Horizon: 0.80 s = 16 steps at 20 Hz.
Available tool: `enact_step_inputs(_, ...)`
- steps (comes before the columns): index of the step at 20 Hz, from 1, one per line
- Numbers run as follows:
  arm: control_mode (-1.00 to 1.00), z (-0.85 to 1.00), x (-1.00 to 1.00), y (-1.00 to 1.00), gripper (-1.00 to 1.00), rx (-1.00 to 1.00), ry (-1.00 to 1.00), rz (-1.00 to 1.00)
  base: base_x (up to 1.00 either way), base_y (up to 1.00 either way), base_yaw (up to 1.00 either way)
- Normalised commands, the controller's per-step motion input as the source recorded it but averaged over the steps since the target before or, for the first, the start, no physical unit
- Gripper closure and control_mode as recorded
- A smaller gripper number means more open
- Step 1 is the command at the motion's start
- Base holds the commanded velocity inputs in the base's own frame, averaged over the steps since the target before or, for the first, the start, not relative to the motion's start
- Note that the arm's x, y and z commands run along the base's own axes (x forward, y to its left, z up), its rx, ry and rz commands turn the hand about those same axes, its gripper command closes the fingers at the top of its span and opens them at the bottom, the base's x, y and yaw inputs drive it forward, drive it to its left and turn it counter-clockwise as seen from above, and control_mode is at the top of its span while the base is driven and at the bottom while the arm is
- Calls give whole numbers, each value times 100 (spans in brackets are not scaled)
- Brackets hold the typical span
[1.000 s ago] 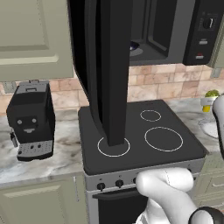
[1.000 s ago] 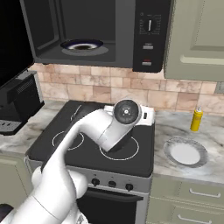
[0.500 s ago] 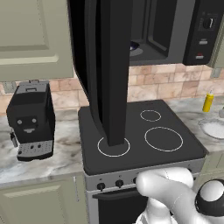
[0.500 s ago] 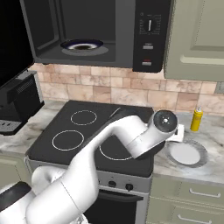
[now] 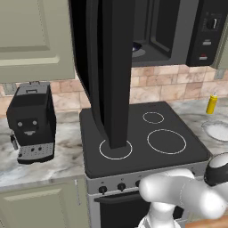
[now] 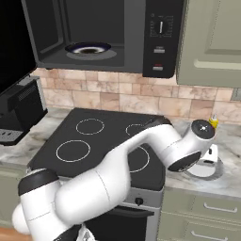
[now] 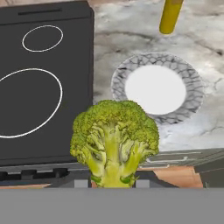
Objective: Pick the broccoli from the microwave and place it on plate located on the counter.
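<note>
The broccoli [image 7: 114, 139], a green floret clump with a pale stem, sits upright between my gripper [image 7: 112, 182] fingertips in the hand view, and the gripper is shut on it. Beyond it lies the plate [image 7: 156, 87], white in the middle with a grey veined rim, on the marble counter [image 7: 131, 39] right of the stove. In the right base view my arm reaches right and the hand is still high and short of the plate [image 6: 210, 172]. The microwave [image 6: 99, 35] stands open above the stove, with its tall black door [image 5: 111, 67] swung out.
A yellow bottle [image 7: 170, 15] stands on the counter just behind the plate. The black stovetop [image 6: 94, 141] with white rings lies left of the plate. A black coffee machine [image 5: 31, 120] sits on the counter left of the stove. The counter's front edge runs close below the plate.
My arm has swung right from over the stovetop to in front of the plate on the right counter. The microwave door has stayed open.
</note>
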Motion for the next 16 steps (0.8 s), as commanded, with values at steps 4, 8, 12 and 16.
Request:
enact_step_inputs(4, -100, -25, 39, -6, 100, 0, 10, 5, 0, 0, 0)
enact_step_inputs(8, -100, -61, 52, -1, 100, 0, 12, 4, 0, 0, 0)
enact_step_inputs(12, -100, -31, 45, -6, 100, 1, 2, 3, 0, 0, 0)
enact_step_inputs(16, -100, -7, 34, -27, 100, 3, 0, 0, 0, 0, 0)
